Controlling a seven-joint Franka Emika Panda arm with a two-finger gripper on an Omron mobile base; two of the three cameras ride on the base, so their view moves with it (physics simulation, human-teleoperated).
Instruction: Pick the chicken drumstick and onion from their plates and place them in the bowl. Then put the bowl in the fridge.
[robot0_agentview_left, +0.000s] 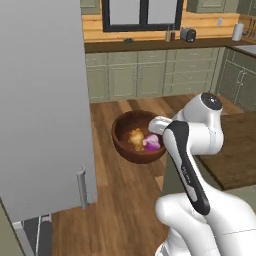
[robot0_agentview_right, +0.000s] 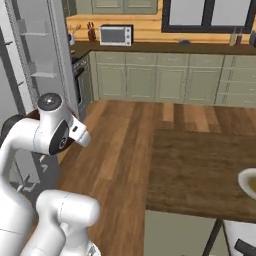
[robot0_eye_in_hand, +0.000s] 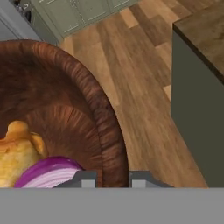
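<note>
The dark reddish-brown bowl (robot0_agentview_left: 131, 145) hangs in the air over the wooden floor, just right of the fridge's large grey door (robot0_agentview_left: 42, 110). Inside it lie the golden chicken drumstick (robot0_agentview_left: 136, 137) and the purple onion (robot0_agentview_left: 152, 143), side by side. In the hand view the bowl's ribbed rim (robot0_eye_in_hand: 105, 127) runs between the two fingertips, and my gripper (robot0_eye_in_hand: 111, 180) is shut on that rim. The drumstick (robot0_eye_in_hand: 15, 153) and the onion (robot0_eye_in_hand: 50, 171) lie low on the left there. A pale plate (robot0_agentview_right: 248, 184) peeks in at the right edge of the wooden counter.
The wooden island counter (robot0_agentview_right: 200, 165) stands close on the right, its dark side (robot0_eye_in_hand: 197, 118) near the bowl. Green cabinets (robot0_agentview_left: 150, 75) line the back wall. White fridge shelves (robot0_agentview_right: 37, 55) show at the left. Wooden floor (robot0_agentview_left: 125, 200) lies below the bowl.
</note>
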